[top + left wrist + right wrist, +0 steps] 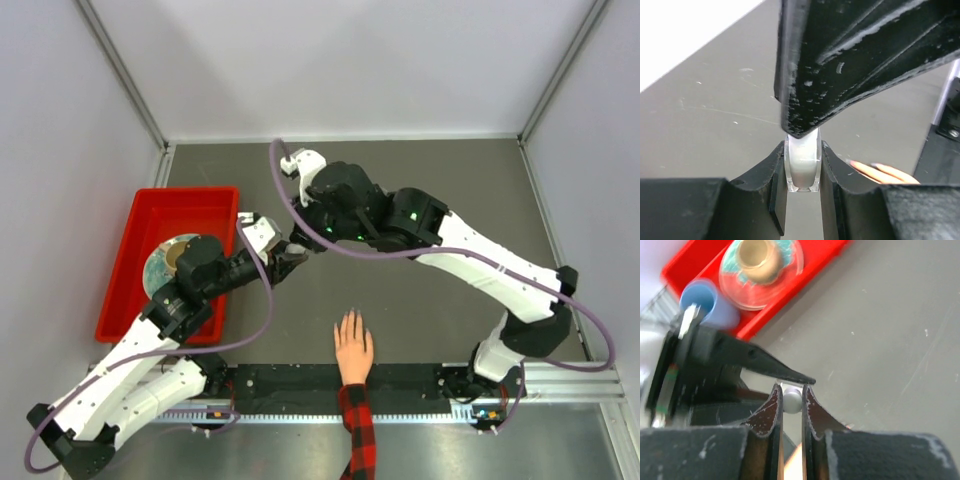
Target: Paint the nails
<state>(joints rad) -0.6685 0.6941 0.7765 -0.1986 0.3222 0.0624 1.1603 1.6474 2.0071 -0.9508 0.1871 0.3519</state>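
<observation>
We are at the step of opening the polish. Our left gripper [802, 149] is squeezed tight on the small glass bottle [802, 172], low in the middle of the left wrist view. Our right gripper [791, 390] is pinched shut on the little white cap [791, 400] at the top of that bottle.

In the top view the two grippers meet a bit left of the middle of the frame, over the gray desk [430, 330]. The hand [353, 352] lies flat on the desk at the lower middle, fingers pointing up the frame. The nails [350, 318] are at the fingertips, well apart from the bottle. They are too small for us to tell if any paint is on them. A red bin [125, 275] sits at the left.

Next, we think the right gripper must turn the cap loose and lift it out, while the left one holds the bottle firm. Then it goes down to the nails, slowly and gently.
</observation>
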